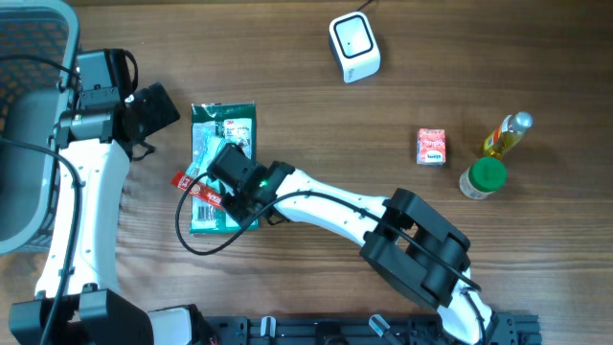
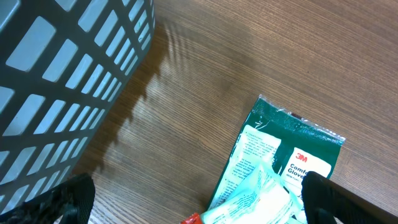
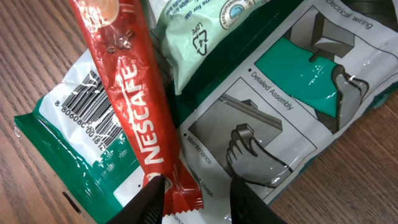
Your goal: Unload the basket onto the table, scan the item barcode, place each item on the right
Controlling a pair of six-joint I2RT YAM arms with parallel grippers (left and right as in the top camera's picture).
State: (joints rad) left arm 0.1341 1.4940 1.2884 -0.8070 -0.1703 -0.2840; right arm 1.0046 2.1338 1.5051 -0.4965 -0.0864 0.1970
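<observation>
Red Nescafe stick sachet [image 3: 134, 99] lay diagonally on the green 3M glove packet [image 1: 222, 129], at 9 o'clock of the wooden table [image 1: 316, 125]. The packet's barcode [image 3: 93, 118] was almost fully uncovered beside the sachet. Right gripper [image 3: 198, 183] straddled the sachet's lower end, jaws partly apart, one finger touching, not clamped. Left gripper [image 2: 199, 199] hovered at the packet's 10 o'clock, jaws wide, empty. Grey mesh basket [image 1: 29, 125] at 9. White scanner [image 1: 354, 46] at 1. Small red carton [image 1: 432, 147], yellow oil bottle [image 1: 508, 134] and green-lidded jar [image 1: 484, 177] at 3.
</observation>
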